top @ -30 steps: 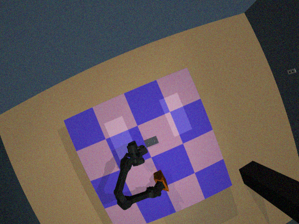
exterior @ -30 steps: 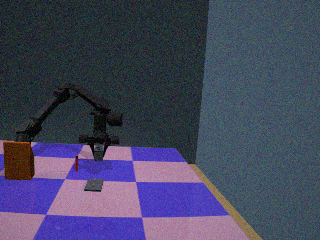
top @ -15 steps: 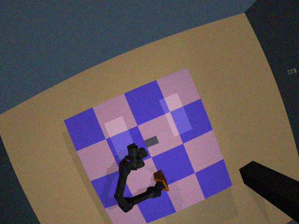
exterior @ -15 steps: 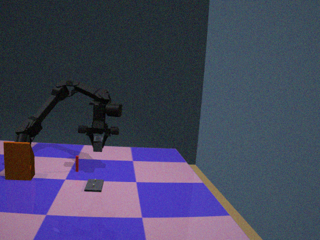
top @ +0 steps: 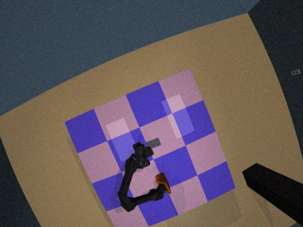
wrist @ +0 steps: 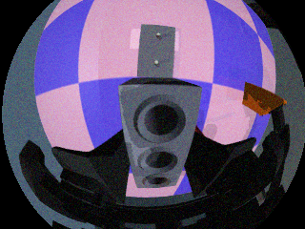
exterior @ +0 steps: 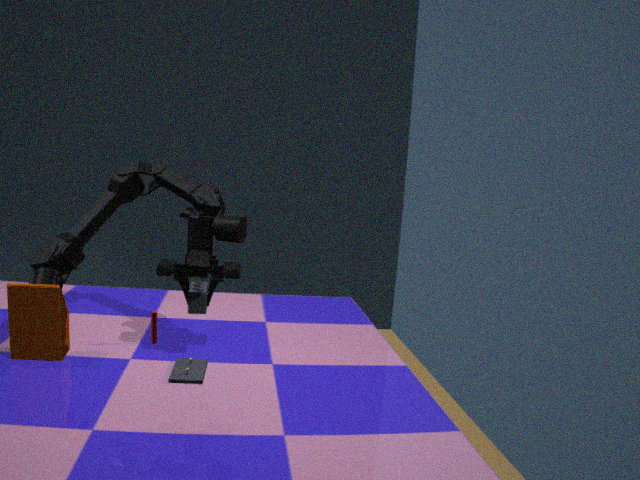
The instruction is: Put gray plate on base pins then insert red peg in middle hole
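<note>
"What is the biggest thing there?" asks the first.

"The surface (top: 171, 168) (exterior: 330, 397) (wrist: 176, 10), checkered in blue and pink," says the second. "The black arm (top: 126, 181) (exterior: 103, 214) (wrist: 277, 121) bends high above it."

"And the orange block (top: 160, 178) (exterior: 33, 322) (wrist: 262, 97)?"

"It stands near the foot of the arm, well apart from the base."

"How does the hand (top: 143, 155) (exterior: 197, 304) (wrist: 154, 126) stand?"

"It points down, above the surface, its fingers clamped on the gray plate (exterior: 196, 302) (wrist: 128, 102). The plate is up in the air, looking close to upright, and its lower end reaches past the fingertips. The wrist view shows three round holes in a row along its face."

"So it is off the base (top: 154, 143) (exterior: 180, 374) (wrist: 145, 52)?"

"Plainly. The base is a flat, dark gray rectangle lying on a pink square, apart from the plate."

"Where is the red peg (exterior: 154, 328) (wrist: 198, 129)?"

"Upright on the surface, between the orange block and the base in the exterior view, touching neither. The wrist view gives only a sliver of it beside a finger."

"And the smallest things?"

"The two pins (top: 156, 142) (exterior: 187, 370) (wrist: 156, 62), small and pale, rising bare from the base."
</note>
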Available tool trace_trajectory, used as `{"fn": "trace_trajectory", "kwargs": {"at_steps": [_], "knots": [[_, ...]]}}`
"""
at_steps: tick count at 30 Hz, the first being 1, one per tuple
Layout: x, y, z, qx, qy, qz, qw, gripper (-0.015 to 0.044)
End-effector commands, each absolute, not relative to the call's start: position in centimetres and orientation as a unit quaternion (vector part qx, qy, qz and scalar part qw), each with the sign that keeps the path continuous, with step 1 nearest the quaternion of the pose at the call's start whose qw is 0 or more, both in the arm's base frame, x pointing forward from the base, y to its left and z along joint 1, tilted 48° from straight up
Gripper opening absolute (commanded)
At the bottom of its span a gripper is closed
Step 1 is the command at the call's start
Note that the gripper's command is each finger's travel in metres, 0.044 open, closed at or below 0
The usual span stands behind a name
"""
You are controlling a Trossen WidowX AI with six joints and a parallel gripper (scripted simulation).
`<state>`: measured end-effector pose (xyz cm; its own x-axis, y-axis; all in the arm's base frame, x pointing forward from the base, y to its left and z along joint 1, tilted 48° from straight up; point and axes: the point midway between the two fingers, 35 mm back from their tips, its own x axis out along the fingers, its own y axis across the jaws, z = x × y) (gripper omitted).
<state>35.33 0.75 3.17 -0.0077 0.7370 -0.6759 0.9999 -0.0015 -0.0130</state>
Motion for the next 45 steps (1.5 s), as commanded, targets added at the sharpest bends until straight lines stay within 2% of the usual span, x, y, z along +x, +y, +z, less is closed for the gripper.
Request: {"fn": "trace_trajectory", "kwargs": {"at_steps": [1,34,45], "knots": [[35.2,0.5,1.9,0.656,0.661,-0.263,0.252,0.0000],[34.1,-1.4,-8.3,0.662,0.655,-0.278,0.237,0.0000],[34.0,-1.4,-8.5,0.662,0.654,-0.279,0.237,0.0000]]}}
